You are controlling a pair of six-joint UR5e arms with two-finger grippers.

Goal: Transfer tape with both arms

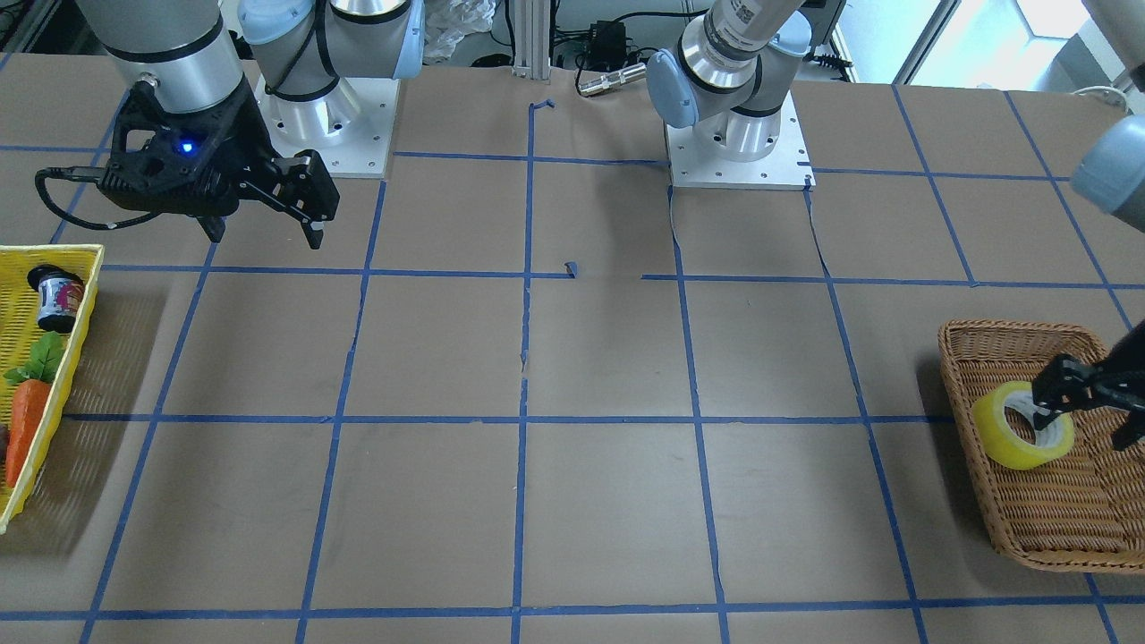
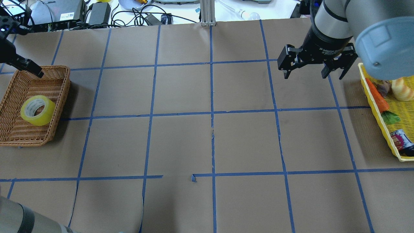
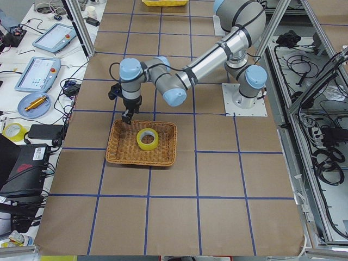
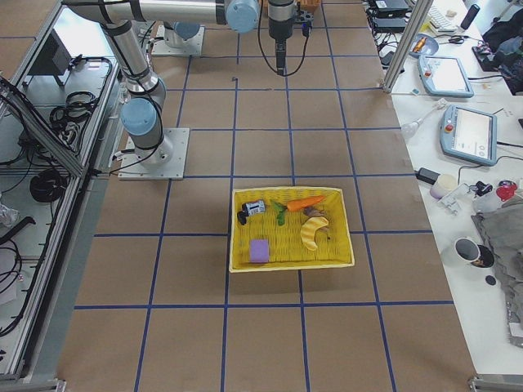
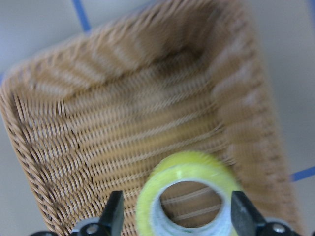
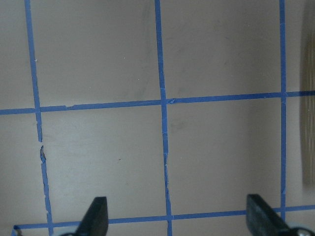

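The yellow tape roll [image 2: 36, 110] lies flat in a brown wicker basket [image 2: 19, 137] at the table's left end. It also shows in the front view [image 1: 1002, 429] and the left side view [image 3: 147, 138]. My left gripper [image 1: 1087, 416] is open and empty and hangs over the basket. In the left wrist view the tape [image 5: 189, 164] lies below, between my spread fingertips [image 5: 114, 216], and I see no contact. My right gripper [image 2: 313, 72] is open and empty. It hangs above the bare table [image 6: 98, 59] near the yellow tray.
A yellow mesh tray [image 2: 378, 129] at the table's right end holds an orange carrot [image 2: 376, 95], a small can [image 2: 401, 140] and other items. Blue tape lines [image 2: 212, 113] form a grid on the brown table cover. Cables and devices lie beyond the far edge.
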